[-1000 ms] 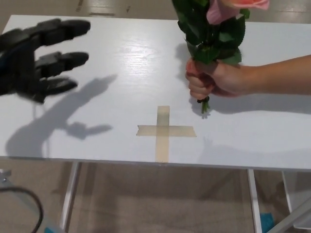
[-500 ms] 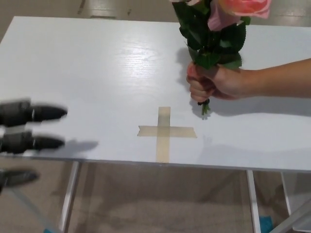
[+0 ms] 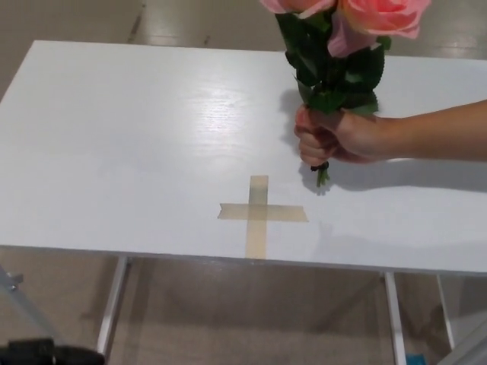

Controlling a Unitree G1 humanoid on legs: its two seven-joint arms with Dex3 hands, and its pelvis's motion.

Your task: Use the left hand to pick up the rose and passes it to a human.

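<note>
A bunch of pink roses with dark green leaves (image 3: 342,46) was held upright above the far right part of a white rectangular wood-grain tabletop (image 3: 137,144). The stems were clasped in a person's bare hand (image 3: 335,137), whose forearm reached in from the right edge of the head view. The fist was closed fully around the stems just below the leaves, and the short cut ends of the stems (image 3: 323,173) stuck out beneath it, close above the table surface; whether they touched it could not be told. The pink blooms were cut off by the top edge of the picture.

A cross of tan masking tape (image 3: 259,214) was stuck flat on the tabletop near its front edge, just in front and to the left of the person's hand and apart from it. A soft shadow of the arm and flowers was cast on the white surface beside the tape.

No container was seen on the table. Only a dark part of the robot's left hand was shown, at the bottom-left corner of the picture, so the hands' state could not be told. Beneath the tabletop, white metal table legs (image 3: 112,304) were seen against a brown floor (image 3: 251,312).
</note>
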